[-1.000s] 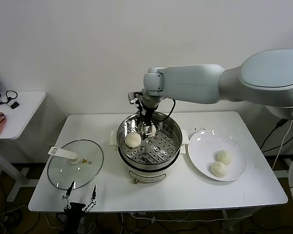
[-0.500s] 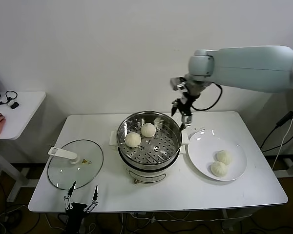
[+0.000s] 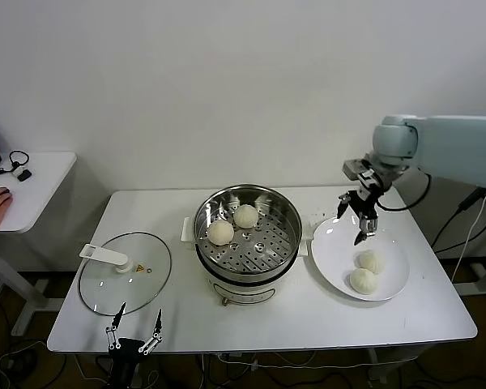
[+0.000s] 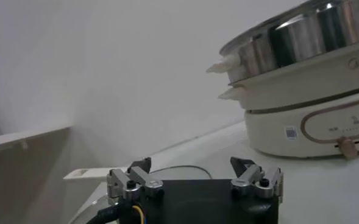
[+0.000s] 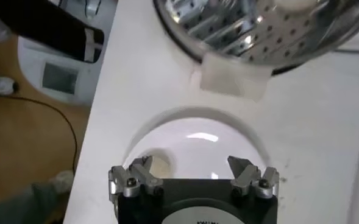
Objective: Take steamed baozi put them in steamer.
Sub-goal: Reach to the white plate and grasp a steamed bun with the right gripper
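Two buns already sit in the steamer; left of it, low at the table's front edge, the left gripper idles with jaws apart. Right of the steamer, two more buns lie on the plate under the right gripper, empty, jaws spread. Soft, light dough likely dents: clasp gently around the sides.

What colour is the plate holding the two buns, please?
The plate is plain white, clearest in the head view.
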`<action>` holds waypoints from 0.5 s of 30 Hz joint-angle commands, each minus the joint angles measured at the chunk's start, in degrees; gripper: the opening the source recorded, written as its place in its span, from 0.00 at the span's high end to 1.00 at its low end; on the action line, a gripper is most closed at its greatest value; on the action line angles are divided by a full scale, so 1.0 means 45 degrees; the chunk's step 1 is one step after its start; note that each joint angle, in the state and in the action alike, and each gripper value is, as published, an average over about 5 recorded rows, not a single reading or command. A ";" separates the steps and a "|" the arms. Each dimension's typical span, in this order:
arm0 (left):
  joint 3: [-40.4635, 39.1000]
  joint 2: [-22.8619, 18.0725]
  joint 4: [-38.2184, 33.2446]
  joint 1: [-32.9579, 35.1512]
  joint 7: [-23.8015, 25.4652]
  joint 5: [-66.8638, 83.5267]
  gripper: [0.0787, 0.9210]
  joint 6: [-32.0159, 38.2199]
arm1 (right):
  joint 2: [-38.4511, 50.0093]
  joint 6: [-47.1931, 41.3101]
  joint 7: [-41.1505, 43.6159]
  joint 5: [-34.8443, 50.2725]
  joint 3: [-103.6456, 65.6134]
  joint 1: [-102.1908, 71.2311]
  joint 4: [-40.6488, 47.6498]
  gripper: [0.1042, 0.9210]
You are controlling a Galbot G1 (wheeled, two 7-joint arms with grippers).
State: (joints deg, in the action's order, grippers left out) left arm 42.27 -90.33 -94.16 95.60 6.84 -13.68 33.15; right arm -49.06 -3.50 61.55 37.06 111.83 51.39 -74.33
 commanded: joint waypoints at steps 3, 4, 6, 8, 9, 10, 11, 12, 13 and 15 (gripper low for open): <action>0.0005 0.0035 0.0131 -0.0035 -0.0012 -0.0046 0.12 0.0005 | 0.1426 0.0149 -0.0102 -0.1892 -0.0970 -0.2483 0.0303 0.12; 0.0008 0.0034 0.0151 -0.0045 -0.0017 -0.0058 0.12 0.0004 | 0.1467 0.0138 -0.0114 -0.2011 -0.1102 -0.2705 0.0357 0.12; 0.0024 0.0035 0.0191 -0.0057 -0.0028 -0.0073 0.12 0.0005 | 0.1543 0.0123 -0.0147 -0.2234 -0.1360 -0.3116 0.0479 0.12; 0.0039 0.0040 0.0231 -0.0059 -0.0035 -0.0075 0.12 0.0015 | 0.1601 0.0105 -0.0176 -0.2422 -0.1645 -0.3544 0.0628 0.12; 0.0045 0.0046 0.0253 -0.0056 -0.0036 -0.0074 0.12 0.0020 | 0.1614 0.0092 -0.0189 -0.2472 -0.1774 -0.3726 0.0696 0.12; 0.0048 0.0052 0.0274 -0.0053 -0.0037 -0.0076 0.12 0.0025 | 0.1616 0.0084 -0.0201 -0.2522 -0.1901 -0.3909 0.0768 0.12; 0.0051 0.0056 0.0292 -0.0050 -0.0037 -0.0079 0.12 0.0030 | 0.1608 0.0076 -0.0204 -0.2556 -0.2006 -0.4071 0.0829 0.12; 0.0056 0.0060 0.0307 -0.0047 -0.0038 -0.0081 0.12 0.0033 | 0.1593 0.0069 -0.0208 -0.2588 -0.2110 -0.4225 0.0889 0.12; 0.0063 0.0062 0.0317 -0.0046 -0.0039 -0.0083 0.12 0.0033 | 0.1577 0.0066 -0.0211 -0.2618 -0.2195 -0.4349 0.0936 0.12; 0.0080 0.0060 0.0331 -0.0048 -0.0043 -0.0086 0.12 0.0033 | 0.1535 0.0057 -0.0215 -0.2694 -0.2380 -0.4610 0.1024 0.12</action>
State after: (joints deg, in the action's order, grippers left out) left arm 42.60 -90.11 -92.74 95.37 6.65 -14.02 33.27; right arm -43.66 -3.39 60.71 28.30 105.39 38.58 -71.22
